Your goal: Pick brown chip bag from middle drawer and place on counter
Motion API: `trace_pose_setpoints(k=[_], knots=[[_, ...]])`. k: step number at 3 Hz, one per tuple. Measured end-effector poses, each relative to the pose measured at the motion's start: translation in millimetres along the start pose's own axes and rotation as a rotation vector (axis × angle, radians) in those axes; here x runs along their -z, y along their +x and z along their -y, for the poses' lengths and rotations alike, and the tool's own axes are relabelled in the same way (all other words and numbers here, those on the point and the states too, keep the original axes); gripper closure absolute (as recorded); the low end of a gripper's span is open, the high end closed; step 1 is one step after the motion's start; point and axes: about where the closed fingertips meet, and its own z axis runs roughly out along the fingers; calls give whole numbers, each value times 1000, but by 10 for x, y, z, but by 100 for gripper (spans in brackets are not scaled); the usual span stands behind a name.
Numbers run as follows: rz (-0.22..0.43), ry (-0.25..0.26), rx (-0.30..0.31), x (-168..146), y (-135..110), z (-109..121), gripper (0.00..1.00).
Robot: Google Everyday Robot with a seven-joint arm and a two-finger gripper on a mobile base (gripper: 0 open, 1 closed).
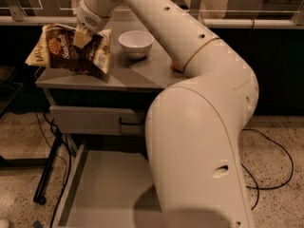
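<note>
While over counter (pixel 128 76), hand (pixel 81 36) around bag (pixel 61 57)

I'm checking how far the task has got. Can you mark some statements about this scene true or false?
1. The crinkly dark-brown chip bag lies in the open grey metal drawer. False: the end effector holds it at the left edge of the flat grey counter.
2. The visible drawer floor is bare. True.
3. A white round bowl stands on the counter. True.
4. The bowl is upside down. False: it stands upright, opening upward.
</note>
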Motion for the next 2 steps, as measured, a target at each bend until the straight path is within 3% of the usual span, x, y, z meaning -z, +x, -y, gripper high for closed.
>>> trace_pose_setpoints(k=[2], knots=[[-41, -34, -54, -216, 234, 119, 98]])
